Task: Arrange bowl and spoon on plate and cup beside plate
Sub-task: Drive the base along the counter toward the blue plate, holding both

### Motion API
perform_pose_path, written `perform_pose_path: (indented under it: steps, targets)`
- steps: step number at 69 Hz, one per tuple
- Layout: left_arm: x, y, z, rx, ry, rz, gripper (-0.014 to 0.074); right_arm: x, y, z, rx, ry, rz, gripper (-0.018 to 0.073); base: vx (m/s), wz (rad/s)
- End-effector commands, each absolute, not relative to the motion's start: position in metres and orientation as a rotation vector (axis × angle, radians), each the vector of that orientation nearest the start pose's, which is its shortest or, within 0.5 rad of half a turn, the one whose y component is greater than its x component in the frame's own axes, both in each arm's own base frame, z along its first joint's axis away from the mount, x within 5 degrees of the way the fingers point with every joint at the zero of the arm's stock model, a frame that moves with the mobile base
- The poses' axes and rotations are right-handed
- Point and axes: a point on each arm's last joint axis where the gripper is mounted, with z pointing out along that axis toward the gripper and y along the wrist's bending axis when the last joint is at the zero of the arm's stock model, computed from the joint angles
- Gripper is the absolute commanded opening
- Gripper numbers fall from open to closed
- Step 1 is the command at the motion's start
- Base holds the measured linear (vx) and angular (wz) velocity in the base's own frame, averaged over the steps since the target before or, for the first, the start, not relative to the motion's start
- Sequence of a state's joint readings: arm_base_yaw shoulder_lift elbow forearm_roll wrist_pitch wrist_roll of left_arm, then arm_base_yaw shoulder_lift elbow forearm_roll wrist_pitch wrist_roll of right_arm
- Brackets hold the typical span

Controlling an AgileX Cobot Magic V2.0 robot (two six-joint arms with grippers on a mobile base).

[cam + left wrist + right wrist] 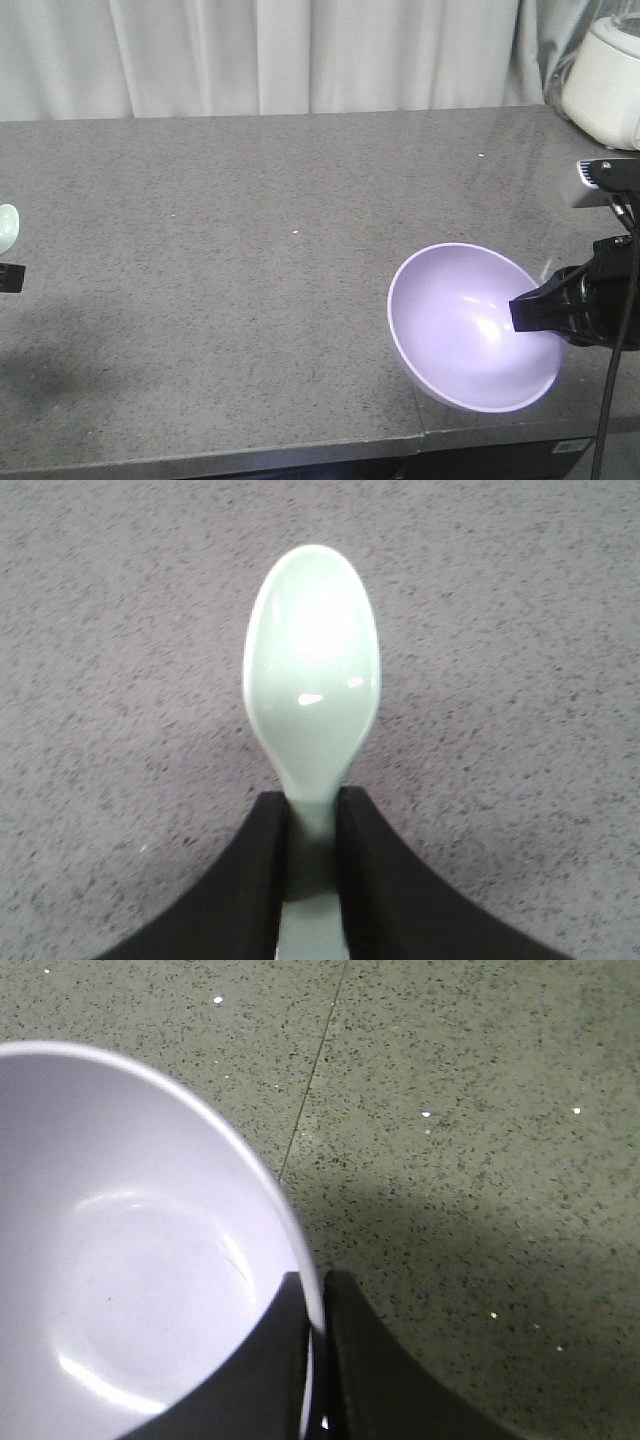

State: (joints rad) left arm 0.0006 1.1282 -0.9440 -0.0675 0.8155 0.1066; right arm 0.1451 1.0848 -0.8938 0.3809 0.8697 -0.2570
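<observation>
While plate and cup are out of view, step: judged as carrying, nothing yet placed.
Bowl (470,325): held tilted, in front of the white appliance (605,85), near the table (250,200) front edge.
Right gripper (318,1305): clamped on the bowl rim, one finger inside, one outside.
Spoon (312,670): far across the table from the appliance.
Left gripper (312,815): closed on the spoon neck.
Next: plate is to be found; bowl likely levelled, lowered, then released.

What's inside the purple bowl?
Nothing that shows: the bowl looks empty, just shiny purple. The right pincer grips its rim, and the part reaching inside hides a little patch.
</observation>
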Motion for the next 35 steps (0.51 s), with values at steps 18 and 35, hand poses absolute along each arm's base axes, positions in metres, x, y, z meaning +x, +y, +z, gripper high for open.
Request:
perform_pose_path:
  steps: [18,35]
  targets:
    - [0.2223,-0.0047,0.3359,0.082,2.381,-0.043,0.0055,0.2005,0.0555,0.3312,-0.285,2.395,0.429,-0.0001,0.00,-0.22]
    - [0.2223,-0.0047,0.3359,0.082,2.381,-0.043,0.0055,0.2005,0.0555,0.3312,-0.285,2.395,0.429,-0.0001,0.00,-0.22]
